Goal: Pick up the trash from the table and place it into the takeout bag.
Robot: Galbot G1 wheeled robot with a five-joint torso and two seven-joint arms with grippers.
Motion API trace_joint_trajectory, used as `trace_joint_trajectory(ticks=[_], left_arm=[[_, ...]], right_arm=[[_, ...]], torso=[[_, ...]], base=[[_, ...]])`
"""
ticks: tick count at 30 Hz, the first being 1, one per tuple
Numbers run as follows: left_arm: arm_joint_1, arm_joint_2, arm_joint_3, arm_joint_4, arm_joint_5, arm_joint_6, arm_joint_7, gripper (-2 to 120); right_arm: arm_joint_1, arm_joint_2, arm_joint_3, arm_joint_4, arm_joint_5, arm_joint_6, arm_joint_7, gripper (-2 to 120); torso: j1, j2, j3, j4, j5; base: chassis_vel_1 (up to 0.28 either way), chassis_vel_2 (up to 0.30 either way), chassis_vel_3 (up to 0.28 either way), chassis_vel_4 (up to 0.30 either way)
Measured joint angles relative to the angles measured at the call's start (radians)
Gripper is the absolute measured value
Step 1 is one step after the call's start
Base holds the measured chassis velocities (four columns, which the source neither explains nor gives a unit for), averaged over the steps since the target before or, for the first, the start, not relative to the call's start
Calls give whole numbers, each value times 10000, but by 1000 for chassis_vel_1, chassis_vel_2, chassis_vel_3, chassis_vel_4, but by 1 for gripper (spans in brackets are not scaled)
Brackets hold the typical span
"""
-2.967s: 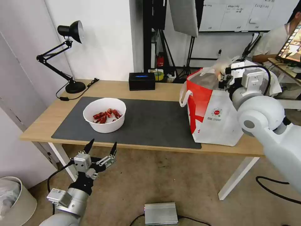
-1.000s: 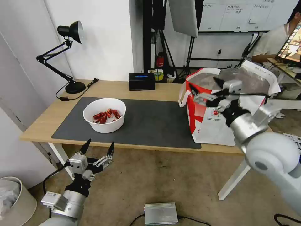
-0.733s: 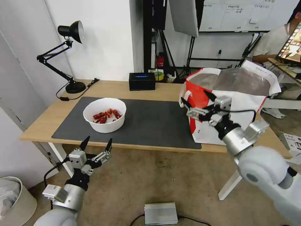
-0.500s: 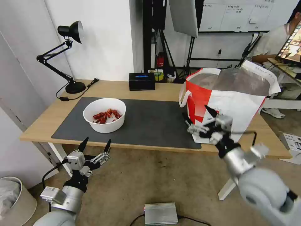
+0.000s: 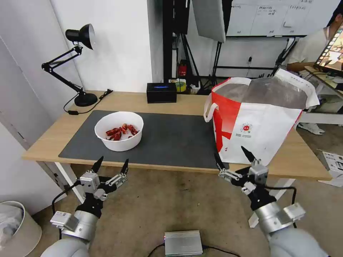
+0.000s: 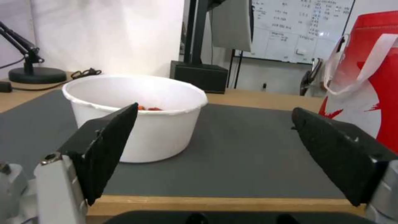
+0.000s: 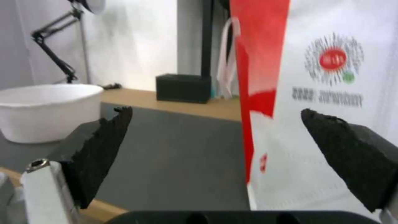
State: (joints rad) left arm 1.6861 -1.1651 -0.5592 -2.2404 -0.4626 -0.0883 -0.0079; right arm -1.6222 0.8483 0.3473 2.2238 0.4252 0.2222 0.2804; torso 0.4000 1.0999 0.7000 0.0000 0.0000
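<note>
A white round bowl [image 5: 119, 130] [image 6: 136, 115] [image 7: 45, 110] holding red crayfish shells sits on the left half of the dark grey mat [image 5: 171, 139] on the table [image 5: 57, 132]. The takeout bag [image 5: 255, 119] [image 7: 315, 102] [image 6: 369, 77], white with red side panels and foil lining, stands open at the table's right end. My left gripper [image 5: 110, 166] [image 6: 215, 152] hangs open just before the table's front edge, in front of the bowl. Open and empty, my right gripper [image 5: 232, 156] [image 7: 215, 149] hovers at the front edge just before the bag.
A black desk lamp [image 5: 76, 60] stands at the back left and a black tissue box [image 5: 161, 92] at the back centre. On the floor lie a silver box [image 5: 183, 242] and a white bin [image 5: 16, 228]. A person sits at the far right.
My right gripper, which held a small bag over the takeout bag three seconds ago, has let it go and dropped down to the table's front edge. The left gripper barely shifted.
</note>
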Motion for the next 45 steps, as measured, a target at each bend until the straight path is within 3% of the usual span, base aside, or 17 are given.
trace_joint_trajectory(ticks=[10, 32, 39, 43, 45], left_arm=[[-28, -19, 28, 48, 0, 0, -3, 100], [-146, 69, -123, 64, -91, 66, -67, 100], [-714, 633, -380, 15, -690, 505, -704, 100], [-1086, 1356, -499, -246, -1685, 1293, -1333, 100], [-1534, 2118, -572, -437, -2870, 2280, -2044, 100]], right_arm=[[64, 418, -492, -405, -526, -216, 877, 100], [295, 606, -804, -778, -432, -493, 1327, 100], [297, 605, -804, -773, -428, -493, 1326, 100], [298, 602, -802, -768, -424, -494, 1323, 100], [298, 601, -801, -767, -422, -493, 1320, 100]], torso=[[0, 1, 0, 0, 0], [1, 0, 0, 0, 0], [1, 0, 0, 0, -1], [1, 0, 0, 0, 0], [1, 0, 1, 1, 0]], base=[[0, 0, 0, 0], [0, 0, 0, 0], [0, 0, 0, 0], [0, 0, 0, 0], [0, 0, 0, 0]])
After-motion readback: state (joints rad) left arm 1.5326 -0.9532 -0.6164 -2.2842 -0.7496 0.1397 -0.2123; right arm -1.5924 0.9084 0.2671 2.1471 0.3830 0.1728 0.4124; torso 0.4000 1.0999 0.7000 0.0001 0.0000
